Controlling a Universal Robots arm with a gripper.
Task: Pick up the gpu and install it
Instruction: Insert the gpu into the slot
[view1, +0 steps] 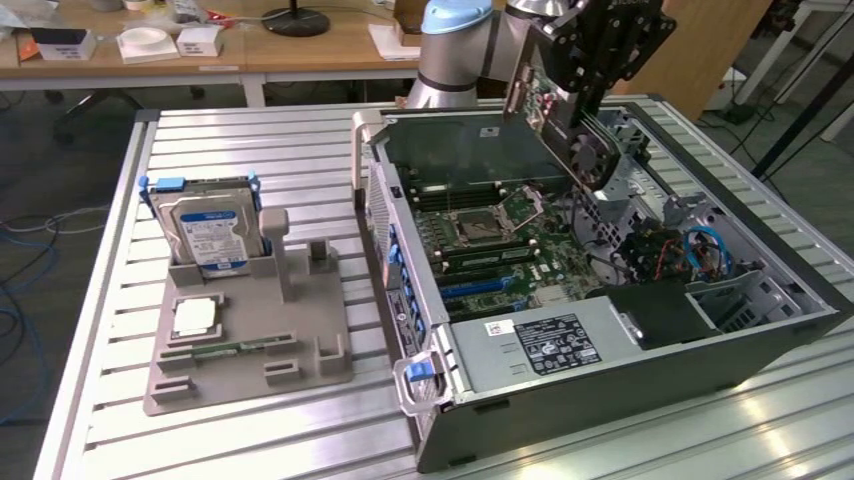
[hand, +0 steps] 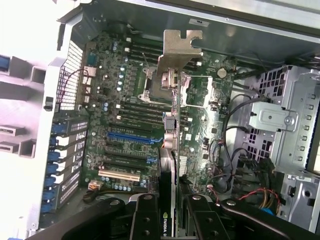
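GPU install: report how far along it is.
Done: the gpu is picked up, clear of the grey holder. In hand: the jaws grip it over the open case, silver bracket toward one of its side walls. Left: seating it; it sits in no slot yet, and the blue slot is bare.

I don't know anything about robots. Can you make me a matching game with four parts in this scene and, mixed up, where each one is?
Things:
1. gpu
2. hard drive
3. memory stick
4. motherboard

Places:
A. lying flat on the grey holder
B. held in the gripper above the open case
C. standing upright in the grey holder
D. inside the open case

Pairs: 1-B, 2-C, 3-A, 4-D
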